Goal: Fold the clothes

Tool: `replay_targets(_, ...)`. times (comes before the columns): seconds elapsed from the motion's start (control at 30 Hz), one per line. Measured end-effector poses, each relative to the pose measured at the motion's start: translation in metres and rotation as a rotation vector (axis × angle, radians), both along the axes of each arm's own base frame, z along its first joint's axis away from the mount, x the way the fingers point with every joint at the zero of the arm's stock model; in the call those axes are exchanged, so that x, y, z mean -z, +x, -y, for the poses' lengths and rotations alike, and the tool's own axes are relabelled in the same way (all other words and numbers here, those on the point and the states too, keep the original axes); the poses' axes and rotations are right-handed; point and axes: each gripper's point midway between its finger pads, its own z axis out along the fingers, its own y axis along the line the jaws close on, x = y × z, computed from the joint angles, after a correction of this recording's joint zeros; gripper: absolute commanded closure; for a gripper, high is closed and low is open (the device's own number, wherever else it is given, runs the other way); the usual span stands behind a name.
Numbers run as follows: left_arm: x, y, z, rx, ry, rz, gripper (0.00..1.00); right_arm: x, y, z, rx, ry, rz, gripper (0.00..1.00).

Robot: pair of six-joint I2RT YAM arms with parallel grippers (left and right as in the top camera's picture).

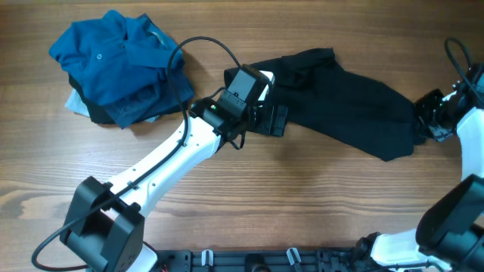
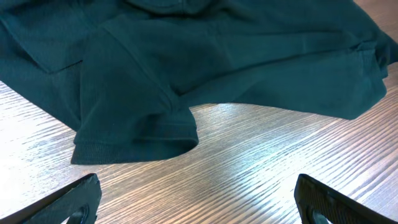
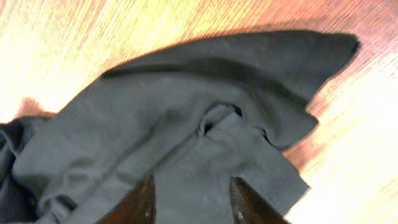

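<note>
Wood-grain table point(image 1: 318, 204) underneath. Sprawled across its upper middle, black shirt point(image 1: 355, 98); heaped upper left, teal polo point(image 1: 113, 53). Just short of sleeve hem point(image 2: 137, 146), left gripper point(image 2: 199, 202), fingers point(image 2: 74, 199) spread wide. At opposite end, right gripper point(image 3: 196, 202), fingers open above cloth, nothing between them. Best: pinch hem squarely, pull taut before folding.

You've got a light-brown wood-grain table point(image 1: 302, 196), grain running L-R in the overhead view. A black shirt point(image 1: 348, 98) lies crumpled on it, center to right, w/ a sleeve hem flat on the wood. Far left there's a heap: teal-blue polo point(image 1: 113, 60) on top, light-blue garment point(image 1: 76, 104) & dark garment point(image 1: 98, 115) poking out underneath, touching the tabletop. Heap & shirt sit apart.
</note>
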Motion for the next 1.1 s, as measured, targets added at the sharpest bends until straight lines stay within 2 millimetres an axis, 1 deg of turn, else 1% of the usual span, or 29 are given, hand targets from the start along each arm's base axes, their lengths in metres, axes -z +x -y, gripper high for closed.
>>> replay_targets(0.07, 0.0, 0.0, 0.0, 0.0, -0.001, 0.001, 0.0, 0.011, 0.004, -0.002, -0.002, 0.014, -0.012, 0.54)
replay_targets(0.17, 0.0, 0.0, 0.0, 0.0, -0.001, 0.001, 0.0, 0.042, 0.014, -0.011, -0.022, 0.054, -0.05, 0.54)
replay_targets(0.27, 0.0, 0.0, 0.0, 0.0, -0.001, 0.002, 0.0, 0.058, 0.017, -0.018, -0.029, 0.084, -0.07, 0.54)
replay_targets(0.57, 0.0, 0.0, 0.0, 0.0, -0.001, 0.002, 0.0, 0.073, 0.013, -0.015, -0.003, 0.085, -0.112, 0.54)
replay_targets(0.67, 0.0, 0.0, 0.0, 0.0, -0.001, 0.002, 0.0, 0.085, 0.01, -0.015, 0.003, 0.092, -0.145, 0.56)
replay_targets(0.73, 0.0, 0.0, 0.0, 0.0, -0.001, 0.002, 0.0, 0.088, 0.01, -0.015, 0.003, 0.093, -0.147, 0.61)
replay_targets(0.87, 0.0, 0.0, 0.0, 0.0, -0.001, 0.002, 0.0, 0.091, 0.011, -0.013, 0.013, 0.094, -0.152, 0.79)
replay_targets(0.97, 0.0, 0.0, 0.0, 0.0, -0.001, 0.002, 0.0, 0.093, 0.009, -0.013, 0.017, 0.096, -0.163, 0.87)
replay_targets(1.0, 0.0, 0.0, 0.0, 0.0, -0.001, 0.002, 0.0, 0.093, 0.008, -0.013, 0.016, 0.097, -0.169, 0.93)
replay_targets(1.03, 0.0, 0.0, 0.0, 0.0, -0.001, 0.001, 0.0, 0.093, 0.007, -0.013, 0.016, 0.097, -0.173, 0.96)
replay_targets(1.1, 0.0, 0.0, 0.0, 0.0, -0.001, 0.002, 0.0, 0.092, 0.003, -0.015, 0.011, 0.101, -0.187, 0.96)
